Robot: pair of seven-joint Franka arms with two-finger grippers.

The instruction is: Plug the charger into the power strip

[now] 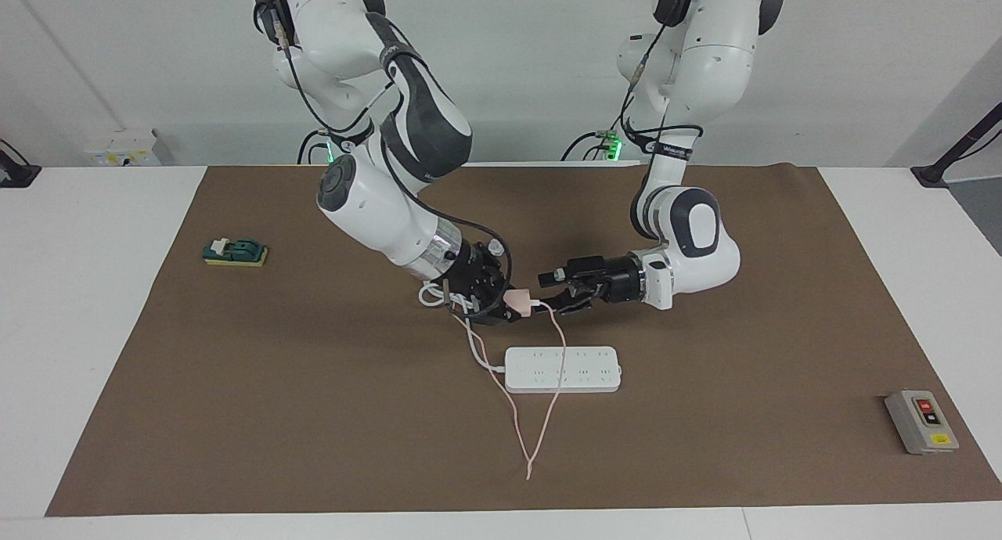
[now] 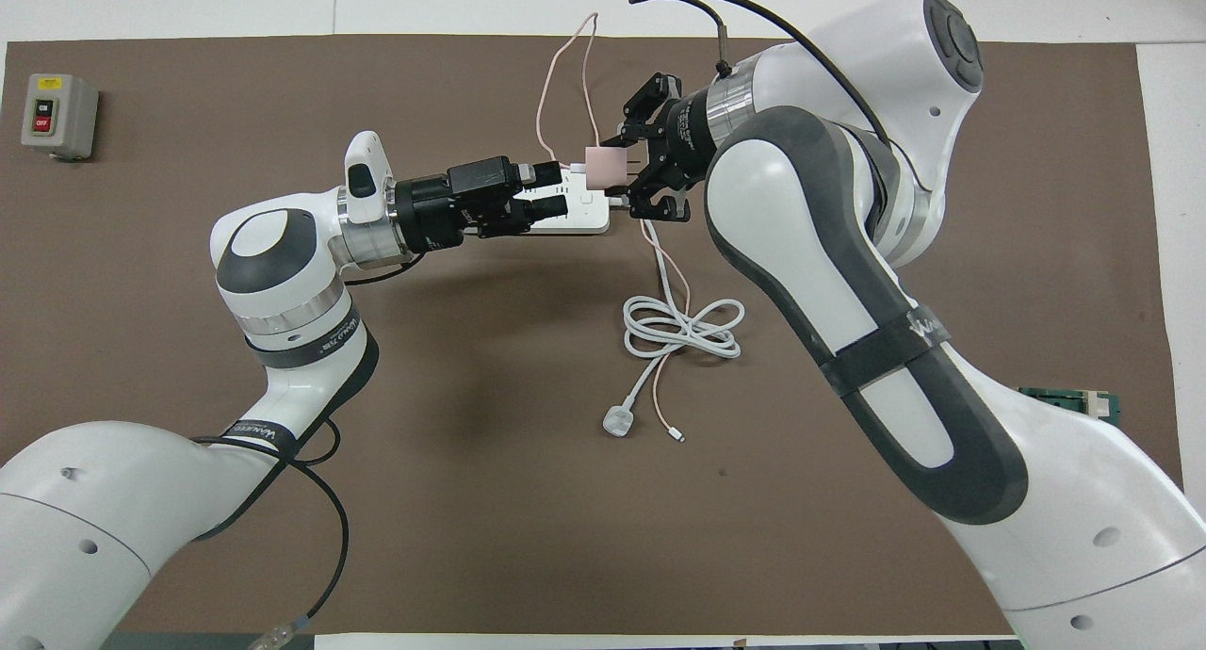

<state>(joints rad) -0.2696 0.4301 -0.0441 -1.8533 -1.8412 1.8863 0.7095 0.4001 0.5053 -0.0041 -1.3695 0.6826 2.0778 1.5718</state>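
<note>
The right pincer (image 1: 513,305) grips the charger (image 1: 518,303) above the power strip (image 1: 595,370); the left pincer (image 1: 548,289) gapes.

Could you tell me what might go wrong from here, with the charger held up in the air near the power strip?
1. The right gripper holds the charger above the mat, with its pink cable draped across the power strip; the cable could cover sockets.
2. The left gripper, jaws open, hangs right beside the charger; the two grippers might collide.
3. Nothing holds the strip down, so it may slide.

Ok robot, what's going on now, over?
Right gripper shut on charger, up over the mat. Left gripper open beside it. Power strip free, pink cable draped across.
</note>
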